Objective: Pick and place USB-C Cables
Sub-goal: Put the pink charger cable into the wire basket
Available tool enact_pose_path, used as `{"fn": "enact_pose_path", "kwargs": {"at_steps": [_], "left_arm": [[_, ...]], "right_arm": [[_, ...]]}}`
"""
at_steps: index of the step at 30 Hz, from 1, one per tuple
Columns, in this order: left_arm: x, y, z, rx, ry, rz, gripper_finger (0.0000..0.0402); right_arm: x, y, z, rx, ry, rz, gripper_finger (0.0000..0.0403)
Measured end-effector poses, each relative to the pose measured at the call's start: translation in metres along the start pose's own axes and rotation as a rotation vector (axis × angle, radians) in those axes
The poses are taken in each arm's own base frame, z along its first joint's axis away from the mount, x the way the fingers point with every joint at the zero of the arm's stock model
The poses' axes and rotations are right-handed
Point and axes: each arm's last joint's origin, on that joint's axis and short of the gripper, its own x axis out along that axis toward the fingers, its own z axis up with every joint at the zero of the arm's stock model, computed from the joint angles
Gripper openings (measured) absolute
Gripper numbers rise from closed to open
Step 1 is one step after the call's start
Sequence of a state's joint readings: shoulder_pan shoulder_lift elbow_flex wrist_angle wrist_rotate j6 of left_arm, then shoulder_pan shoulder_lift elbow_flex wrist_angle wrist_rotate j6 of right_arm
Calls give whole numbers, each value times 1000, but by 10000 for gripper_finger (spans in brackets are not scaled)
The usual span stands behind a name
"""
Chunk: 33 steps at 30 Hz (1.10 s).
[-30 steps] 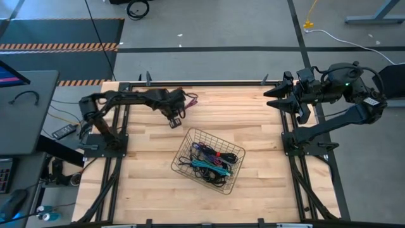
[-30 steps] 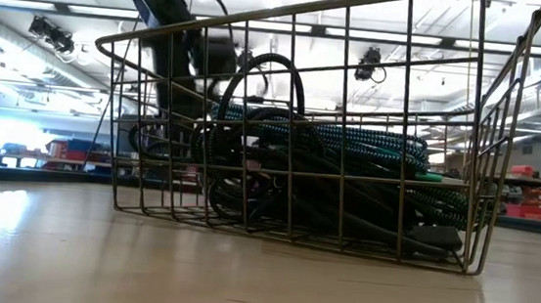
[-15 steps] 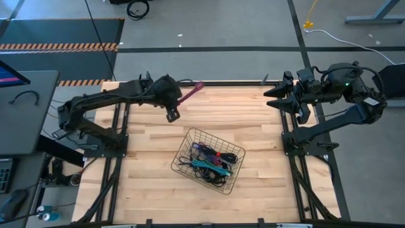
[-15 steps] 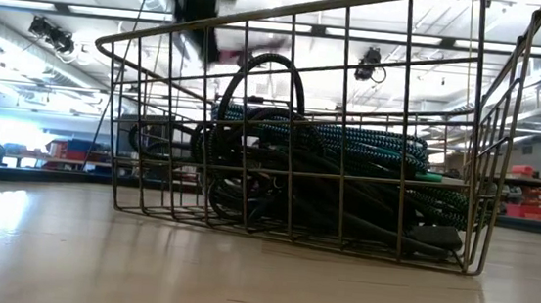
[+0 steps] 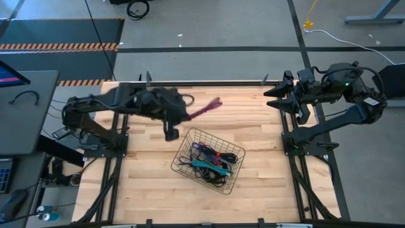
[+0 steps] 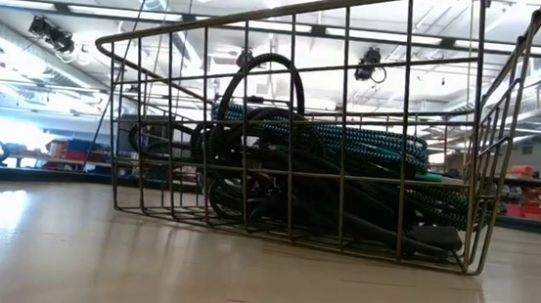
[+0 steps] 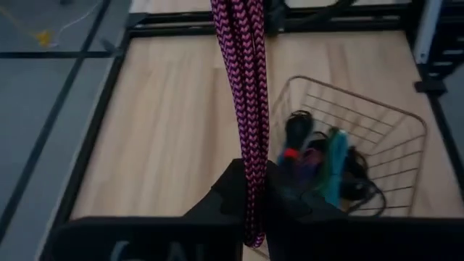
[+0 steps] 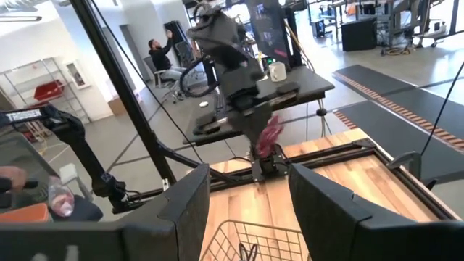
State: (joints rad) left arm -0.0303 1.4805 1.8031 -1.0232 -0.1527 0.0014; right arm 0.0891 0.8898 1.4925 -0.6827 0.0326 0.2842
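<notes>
A wire mesh basket stands mid-table and holds several coiled cables: black, teal, purple and blue. In the low view they lie piled on its floor. My left gripper hovers above the table just beyond the basket's far-left corner, shut on a magenta braided cable. The right wrist view shows that cable below the left arm. My right gripper waits open at the table's far right. My left gripper pinches the bundled magenta cable between its two fingers, several strands together. The held stretch lies along the fingers, and the rest runs out past their tips. The whole cable is lifted clear of the table.
Bare wooden table surrounds the basket. Black frame rails run along the far edge, with the arm mounts at both sides. A person sits at a desk in the room beyond the table's left side.
My left gripper, shut on the magenta cable throughout, has risen from low behind the basket up out of the low view. It then swung right and nearer, toward the basket's far-left corner. The cable has gone with it, clear of the table, its free part now trailing to the right.
</notes>
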Motion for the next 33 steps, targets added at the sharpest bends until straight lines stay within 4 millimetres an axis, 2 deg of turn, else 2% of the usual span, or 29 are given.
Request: {"fn": "enact_pose_path", "kwargs": {"at_steps": [3, 8, 13, 19, 26, 33], "left_arm": [[16, -17, 0, -4, 43, -35, 25], [59, -43, -7, 20, 189, -104, 25], [108, -63, -22, 67, 362, -121, 25], [154, -81, -41, 164, 503, -150, 25], [178, -101, -57, 323, 583, -194, 25], [189, -106, -64, 413, 613, -207, 25]], "right_arm": [[0, 0, 0, -8, 0, 0, 195], [0, 0, 0, -18, 1, 0, 195], [0, -1, -2, -19, 20, -5, 195], [0, -1, -4, -19, 38, -10, 195], [0, -2, -5, -20, 55, -14, 195], [0, -2, -7, -20, 78, -21, 195]]}}
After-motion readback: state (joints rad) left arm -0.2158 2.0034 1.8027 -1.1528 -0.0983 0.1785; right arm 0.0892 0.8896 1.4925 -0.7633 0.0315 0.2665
